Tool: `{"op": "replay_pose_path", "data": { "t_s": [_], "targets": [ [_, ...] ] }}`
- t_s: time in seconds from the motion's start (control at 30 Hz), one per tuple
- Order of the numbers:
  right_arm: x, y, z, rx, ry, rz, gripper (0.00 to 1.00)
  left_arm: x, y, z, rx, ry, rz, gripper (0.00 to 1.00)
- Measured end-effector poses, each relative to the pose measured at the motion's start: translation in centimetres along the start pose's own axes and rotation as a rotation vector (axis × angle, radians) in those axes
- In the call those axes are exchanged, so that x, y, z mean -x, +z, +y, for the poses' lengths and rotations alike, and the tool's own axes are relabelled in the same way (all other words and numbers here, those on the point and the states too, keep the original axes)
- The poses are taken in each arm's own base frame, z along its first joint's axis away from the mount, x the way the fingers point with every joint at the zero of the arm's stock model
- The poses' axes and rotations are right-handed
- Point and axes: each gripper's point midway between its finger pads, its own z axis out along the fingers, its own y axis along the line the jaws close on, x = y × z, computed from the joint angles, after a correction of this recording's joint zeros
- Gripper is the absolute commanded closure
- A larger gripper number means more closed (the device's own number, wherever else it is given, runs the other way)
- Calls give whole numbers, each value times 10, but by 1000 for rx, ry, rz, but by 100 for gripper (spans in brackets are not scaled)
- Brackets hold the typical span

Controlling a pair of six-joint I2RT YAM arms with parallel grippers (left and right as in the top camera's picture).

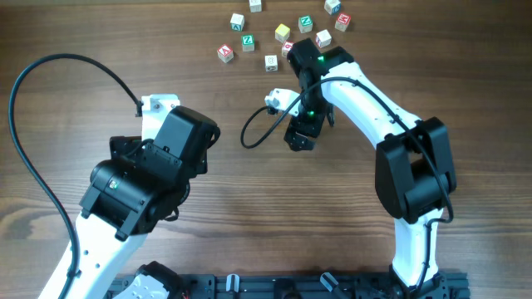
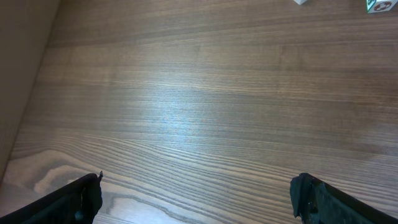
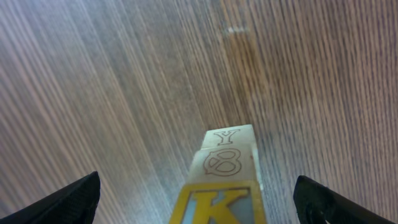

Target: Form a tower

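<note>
Tower point(image 3: 227, 165): three letter cubes in a line, faces reading Y, a looped mark and a yellow-framed K. It sits in the right wrist view between the right fingers point(image 3: 71, 202), which are spread wide, wood showing on both sides of the stack, touching and pinching nothing. From this angle I cannot tell which cube rests on the wood. Overhead the stack is hidden under the wrist of the right arm point(image 1: 366, 100), which hangs over the middle of the worktop point(image 1: 249, 216), a little toward the far edge. The loose cubes point(image 1: 283, 31) lie scattered along the far edge, apart from it. Left fingers point(image 2: 68, 202) are also spread and empty, over bare wood on the left half. Likely state: stack released, more cubes to fetch. Main risk is the pull-away: the tower stands right between the open fingers, so any sideways swing or tilt of the wrist before it rises clear would clip a cube and topple the lot. The cube edges look not quite flush, Y sitting slightly off the one next to it, so a small knock could be enough. Next cube set off-centre or pressed hard would do the same.
</note>
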Motion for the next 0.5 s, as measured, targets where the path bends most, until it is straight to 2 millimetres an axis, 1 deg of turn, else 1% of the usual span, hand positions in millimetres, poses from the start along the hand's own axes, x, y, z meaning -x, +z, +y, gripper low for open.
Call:
{"op": "replay_pose_path", "data": {
  "t_s": [0.17,0.4,0.43,0.5],
  "targets": [
    [8,0,-10,-44,-9,-30,0,0,0,0,0,0,0,0],
    [10,1,-13,-51,-11,-36,0,0,0,0,0,0,0,0],
    [9,4,-13,-47,-10,-33,0,0,0,0,0,0,0,0],
    [5,18,-13,-24,-4,-6,0,0,0,0,0,0,0,0]
  ]
}}
